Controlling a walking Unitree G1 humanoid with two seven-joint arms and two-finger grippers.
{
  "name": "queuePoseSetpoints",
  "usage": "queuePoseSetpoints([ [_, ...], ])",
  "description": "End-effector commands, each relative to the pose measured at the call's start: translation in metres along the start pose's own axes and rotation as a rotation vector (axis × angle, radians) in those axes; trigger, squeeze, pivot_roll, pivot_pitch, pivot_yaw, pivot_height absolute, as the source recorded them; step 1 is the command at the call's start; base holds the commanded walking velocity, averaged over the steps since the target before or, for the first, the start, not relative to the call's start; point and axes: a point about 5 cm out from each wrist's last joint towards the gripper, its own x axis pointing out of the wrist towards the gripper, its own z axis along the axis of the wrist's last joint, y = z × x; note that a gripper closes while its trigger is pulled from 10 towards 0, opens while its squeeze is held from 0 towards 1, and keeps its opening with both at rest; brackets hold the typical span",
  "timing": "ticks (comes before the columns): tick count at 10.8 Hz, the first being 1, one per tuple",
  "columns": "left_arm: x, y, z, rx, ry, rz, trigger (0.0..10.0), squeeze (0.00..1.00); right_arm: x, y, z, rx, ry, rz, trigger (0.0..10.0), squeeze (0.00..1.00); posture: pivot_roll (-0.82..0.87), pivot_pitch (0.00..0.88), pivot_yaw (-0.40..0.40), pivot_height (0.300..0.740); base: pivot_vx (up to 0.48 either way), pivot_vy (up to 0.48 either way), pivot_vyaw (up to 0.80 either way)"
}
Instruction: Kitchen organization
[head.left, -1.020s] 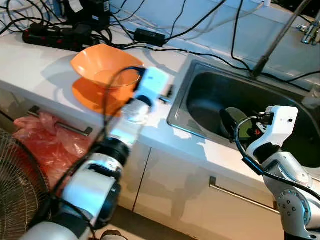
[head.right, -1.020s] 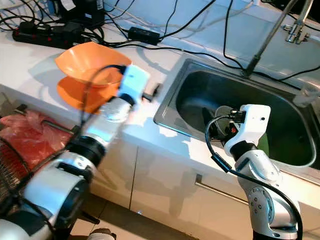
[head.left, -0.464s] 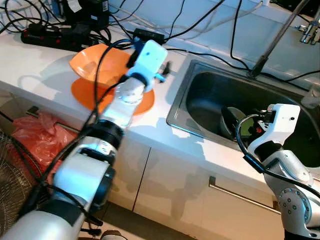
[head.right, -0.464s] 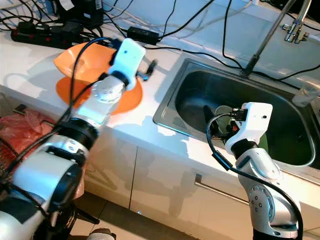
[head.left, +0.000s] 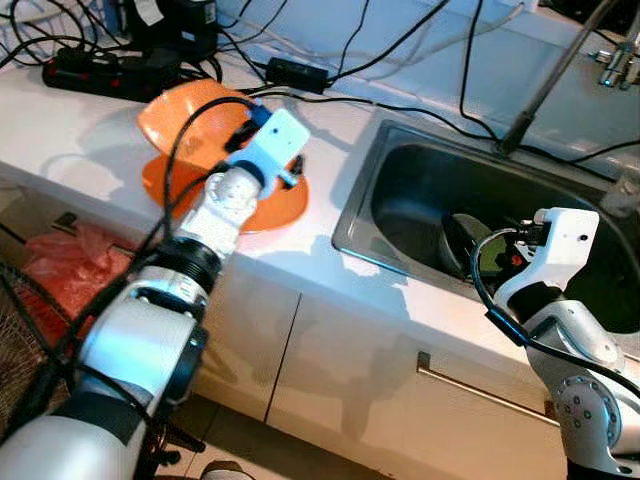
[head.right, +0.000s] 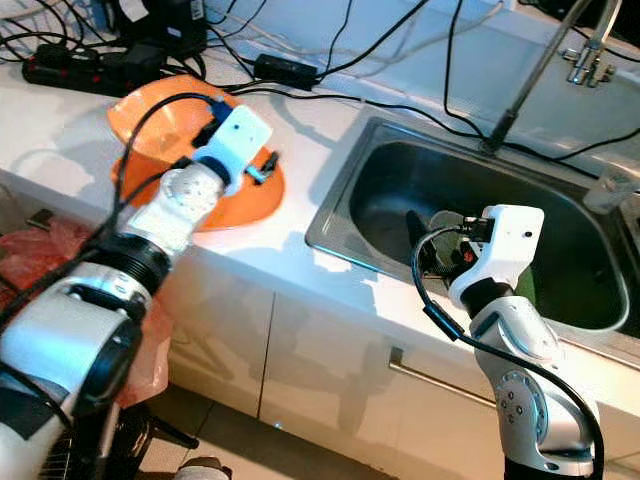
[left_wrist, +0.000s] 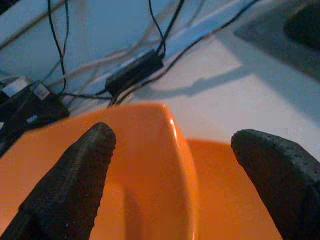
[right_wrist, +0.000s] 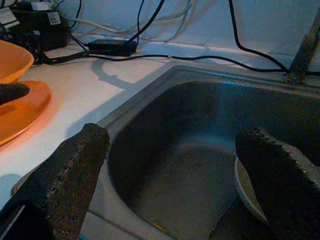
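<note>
The left arm has swung in from the near edge of the bench (head.left: 330, 255) and its pincer (left_wrist: 172, 172) now sits at the orange bowl (head.left: 190, 118), fingers apart with the bowl's right rim between them, one finger (left_wrist: 67, 182) inside. The bowl rests tilted on the orange plate (head.left: 265, 205) at the far left of the bench, left of the sink (head.left: 420, 185). The right pincer (right_wrist: 175, 175) has stayed over the sink, fingers apart, holding nothing; a grasp of the bowl looks imminent.

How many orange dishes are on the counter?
2: an orange bowl sitting on an orange plate, both left of the sink. The left end effector straddles the bowl's rim. Others may be hidden.
</note>
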Motion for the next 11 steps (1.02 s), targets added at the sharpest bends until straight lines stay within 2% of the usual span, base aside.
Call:
queuePoseSetpoints([
  [1, 0.002, -0.004, 0.0, 0.02, 0.028, -0.042, 10.0, 0.0, -0.001, -0.006, 0.004, 0.005, -0.02, -0.026, 10.0, 1.0, 0.22, 0.0, -0.16, 0.74, 0.0, 0.0, 0.0],
  [6, 0.002, 0.007, 0.003, 0.081, 0.045, -0.052, 10.0, 0.0, 0.001, -0.005, 0.005, 0.003, -0.027, -0.026, 10.0, 1.0, 0.23, 0.0, -0.157, 0.74, 0.0, 0.0, 0.0],
  [9, -0.002, 0.004, -0.012, 0.119, 0.107, -0.129, 10.0, 0.0, 0.001, -0.005, 0.005, 0.004, -0.031, -0.027, 10.0, 1.0, 0.23, 0.0, -0.158, 0.74, 0.0, 0.0, 0.0],
  [10, -0.002, 0.004, -0.013, 0.111, 0.11, -0.133, 7.9, 0.0, 0.0, -0.006, 0.005, 0.004, -0.029, -0.029, 10.0, 1.0, 0.23, 0.0, -0.157, 0.74, 0.0, 0.0, 0.0],
  [11, -0.003, 0.004, -0.015, 0.115, 0.113, -0.131, 0.5, 0.0, -0.001, -0.006, 0.005, 0.003, -0.028, -0.032, 10.0, 1.0, 0.23, 0.0, -0.157, 0.74, 0.0, 0.0, 0.0],
])
